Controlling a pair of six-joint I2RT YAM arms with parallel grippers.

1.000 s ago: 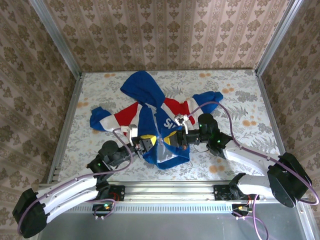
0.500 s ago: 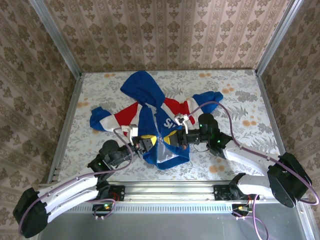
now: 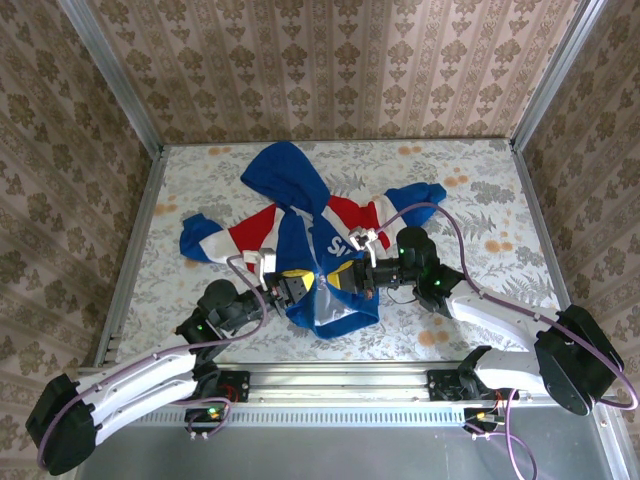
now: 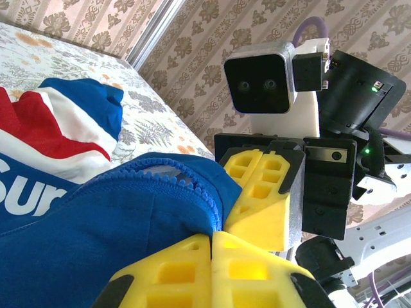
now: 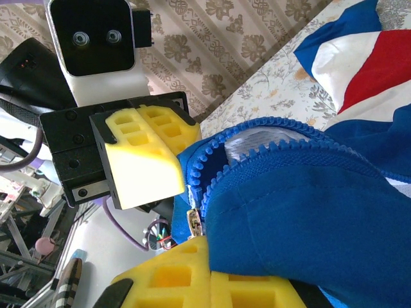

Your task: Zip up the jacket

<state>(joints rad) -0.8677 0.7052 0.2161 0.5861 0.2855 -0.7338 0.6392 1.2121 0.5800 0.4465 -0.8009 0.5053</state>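
The jacket (image 3: 290,185) lies on the table, royal blue with red and white panels, hood toward the back wall and front unzipped. My left gripper (image 3: 297,285) and right gripper (image 3: 343,277) face each other over its lower front. In the left wrist view my left gripper (image 4: 212,239) is shut on the blue zipper edge (image 4: 204,192), with the right gripper's yellow fingers (image 4: 260,192) just beyond. In the right wrist view my right gripper (image 5: 207,266) is shut on the other blue front edge (image 5: 308,212). A small metal zipper piece (image 5: 191,221) sits by its fingers, and the left gripper's fingers (image 5: 141,160) are close by.
The flowered table (image 3: 480,200) is walled on three sides by patterned panels, with metal rails (image 3: 135,240) along its edges. The jacket's sleeves (image 3: 205,240) spread left and right. Bare tabletop lies to the right of the jacket and along the far edge.
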